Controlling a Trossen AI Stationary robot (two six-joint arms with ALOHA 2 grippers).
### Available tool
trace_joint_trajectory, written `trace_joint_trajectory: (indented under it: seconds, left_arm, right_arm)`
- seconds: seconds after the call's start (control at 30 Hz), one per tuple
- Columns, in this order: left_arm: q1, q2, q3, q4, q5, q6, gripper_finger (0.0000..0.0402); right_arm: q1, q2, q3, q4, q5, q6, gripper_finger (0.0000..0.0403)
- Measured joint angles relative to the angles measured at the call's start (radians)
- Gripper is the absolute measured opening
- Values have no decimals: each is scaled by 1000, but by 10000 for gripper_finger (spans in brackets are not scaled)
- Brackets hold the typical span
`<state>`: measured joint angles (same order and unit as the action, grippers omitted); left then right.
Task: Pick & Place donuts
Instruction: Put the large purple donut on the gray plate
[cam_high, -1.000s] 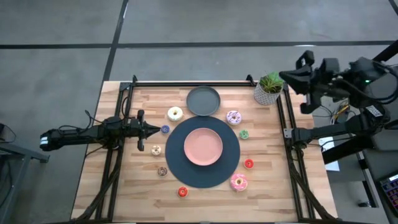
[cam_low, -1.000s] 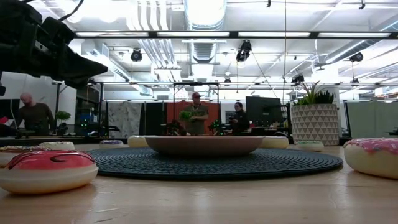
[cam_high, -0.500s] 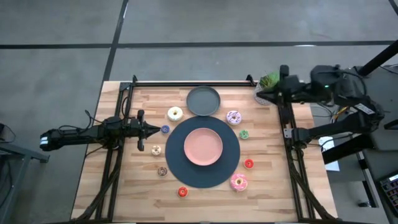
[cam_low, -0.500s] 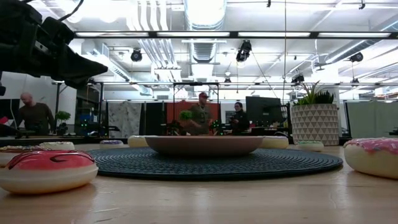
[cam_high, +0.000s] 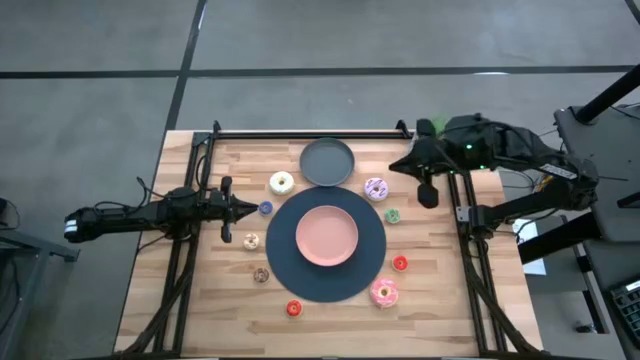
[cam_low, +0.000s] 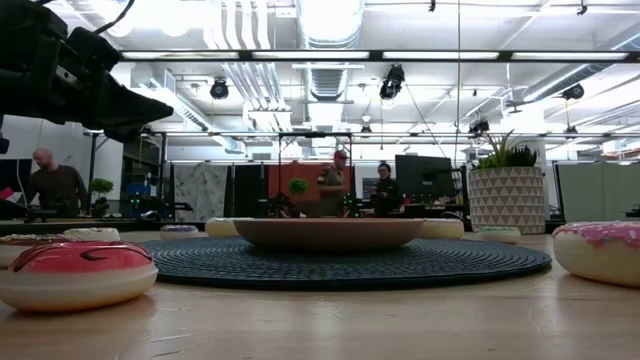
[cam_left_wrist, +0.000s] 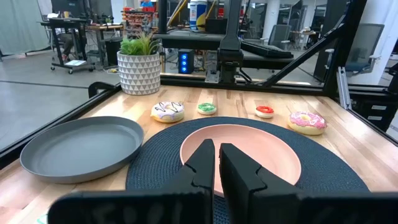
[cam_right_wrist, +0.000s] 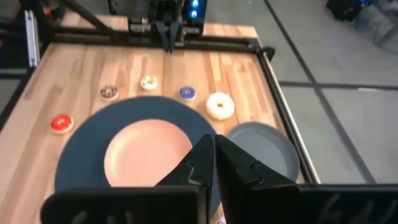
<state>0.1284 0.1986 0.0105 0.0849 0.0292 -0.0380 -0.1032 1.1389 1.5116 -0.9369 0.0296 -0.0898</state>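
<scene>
The donuts lie around a dark round mat (cam_high: 326, 285). The cream (cam_high: 281, 183), blue (cam_high: 265, 208), tan (cam_high: 250, 241), brown (cam_high: 261, 275) and red (cam_high: 293, 308) ones are on its left. The sprinkled (cam_high: 375, 188), green (cam_high: 392, 215), second red (cam_high: 400, 263) and pink (cam_high: 384, 292) ones are on its right. My left gripper (cam_high: 252, 208) is shut and level, beside the blue donut. My right gripper (cam_high: 397, 166) is shut and hangs in the air just right of the sprinkled donut. Neither touches anything.
A pink plate (cam_high: 326, 236) sits on the mat, and a dark grey plate (cam_high: 327, 162) lies on the wood behind it. A potted plant (cam_high: 430, 127) at the far right corner is partly under my right arm. Metal rails (cam_high: 300, 132) frame the table. People stand in the room beyond.
My right arm has swung in from beyond the table's far right corner toward the left. Its gripper is now over the table by the sprinkled donut. My left arm and all donuts have kept still.
</scene>
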Motion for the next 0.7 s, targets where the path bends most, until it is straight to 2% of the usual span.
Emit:
trace_joint_trajectory:
  seconds: [0.43, 0.7]
  left_arm:
    - [0, 0, 0, 0, 0, 0, 0]
    - [0, 0, 0, 0, 0, 0, 0]
  right_arm:
    - [0, 86, 0, -20, 0, 4, 9]
    - [-18, 87, -4, -62, 0, 1, 9]
